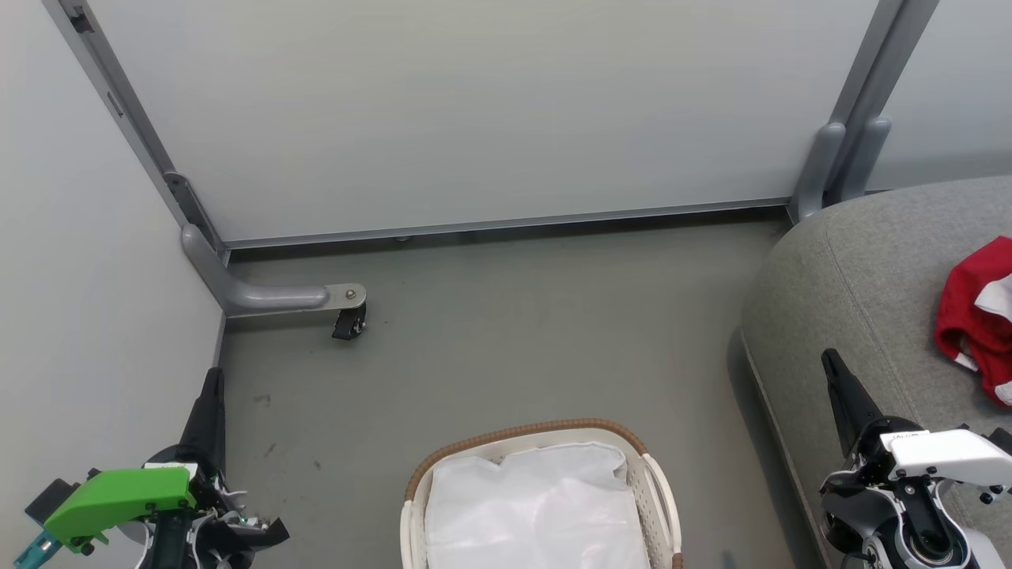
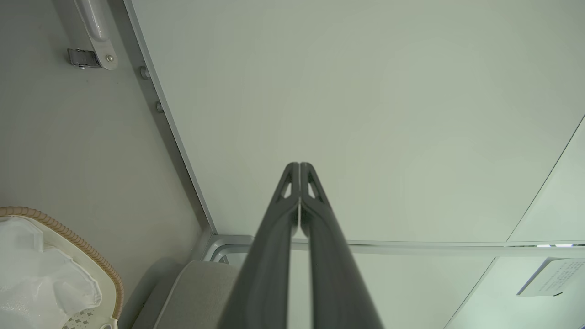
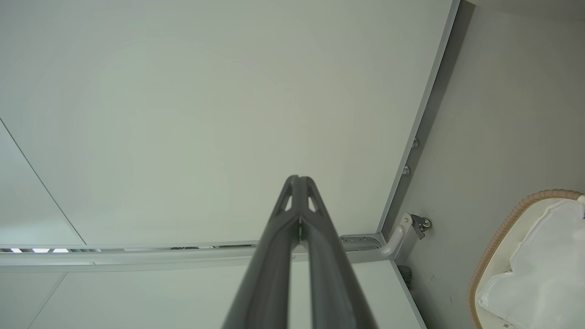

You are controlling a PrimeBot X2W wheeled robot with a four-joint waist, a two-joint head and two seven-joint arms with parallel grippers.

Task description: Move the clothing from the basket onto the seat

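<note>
As far as I can judge, the job is finished or close to it. The laundry basket (image 1: 522, 432), standing on the grey floor (image 1: 514, 332) just in front of me, shows nothing but its white fabric liner (image 1: 538, 506), crumpled and bare, with no red anywhere in the part I can see. Its near end is cut off by the bottom edge of my head view, so I cannot rule out a piece lying there. The red clothing (image 1: 976, 316), white trim showing, lies bunched on the grey sofa seat (image 1: 854, 269) to my right, well apart from the basket. It runs off the right edge of the view, so I cannot tell how many garments are in that heap or read any lettering. What is left, if anything, is a check of the hidden end of the basket; I see no garment waiting to be lifted. My left hand (image 2: 299, 170) has its two long dark fingers pressed together tip to tip, with nothing between them and touching nothing. It points toward the pale partition panel (image 1: 474, 118) from low at my left side, beside the basket and not over it. My right hand (image 3: 299, 182) is the same: fingers closed against each other at the tips, empty, held at the front edge of the seat, near the clothing but clear of it. Neither hand is in the basket.
</note>
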